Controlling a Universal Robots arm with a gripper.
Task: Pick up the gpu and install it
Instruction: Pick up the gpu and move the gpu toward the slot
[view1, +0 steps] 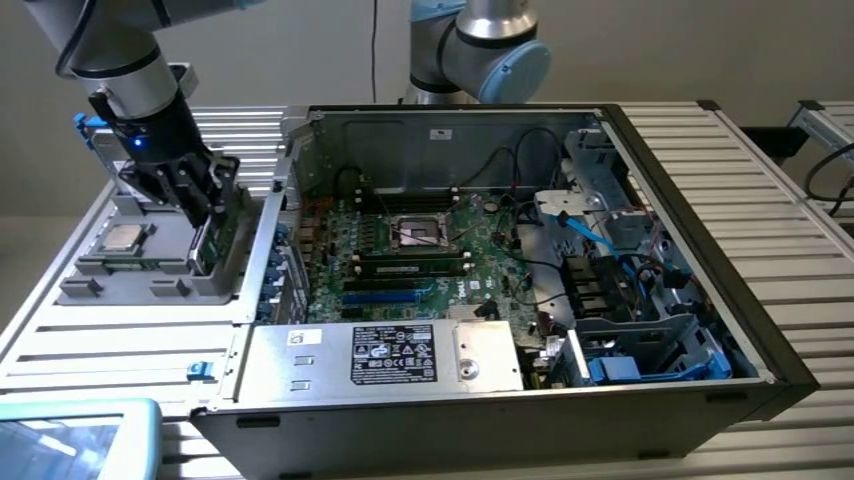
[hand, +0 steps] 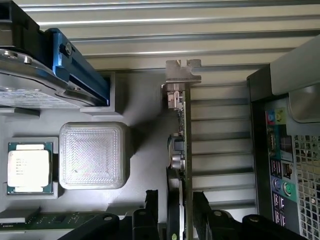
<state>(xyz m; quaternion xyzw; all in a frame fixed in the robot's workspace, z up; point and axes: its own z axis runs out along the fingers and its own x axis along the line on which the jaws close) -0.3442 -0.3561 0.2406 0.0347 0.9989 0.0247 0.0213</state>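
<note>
The gpu (view1: 214, 238) stands on edge in a slot of the grey holder tray (view1: 94, 272), at the exterior view's left, outside the computer case. In the wrist view the gpu (hand: 181, 125) shows edge-on, its silver bracket (hand: 183, 75) at the far end. My gripper (view1: 198, 200) has come down over the card from above. Its two black fingers (hand: 151, 202) straddle the near end of the card, one finger against it and the other a narrow gap away. The gripper (hand: 175, 207) is open and the card rests in its slot.
The open computer case (view1: 694, 250) with the green motherboard (view1: 400, 250) lies right of the tray; its rear ports (hand: 280, 165) are close to the card. The tray also holds a silver processor chip (hand: 28, 167), a clear square cover (hand: 92, 155) and a drive with blue rails (hand: 75, 65). A second arm's base (view1: 481, 50) stands behind the case.
</note>
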